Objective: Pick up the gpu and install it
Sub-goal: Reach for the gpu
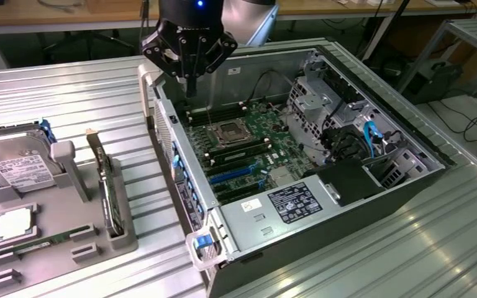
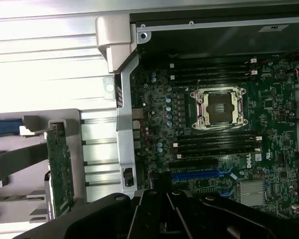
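The gpu (image 1: 104,180) stands on edge in a slot of the grey holder (image 1: 56,254) at the exterior view's left; in the wrist view it is a thin green-faced card (image 2: 59,172). My gripper (image 1: 190,87) hangs over the back left corner of the open computer case (image 1: 247,242), well apart from the gpu. Its fingers are shut together, pointing down, with nothing between them. In the wrist view the black gripper (image 2: 161,181) sits over the motherboard (image 2: 269,139) near the blue slots (image 2: 199,174).
The holder also carries a silver hard drive (image 1: 23,164), a green memory stick (image 1: 52,239) and a small square silver part (image 1: 13,223). Inside the case are the processor socket (image 2: 219,107), drive cages (image 1: 317,93), blue cables (image 1: 372,138) and a power supply (image 1: 292,202).
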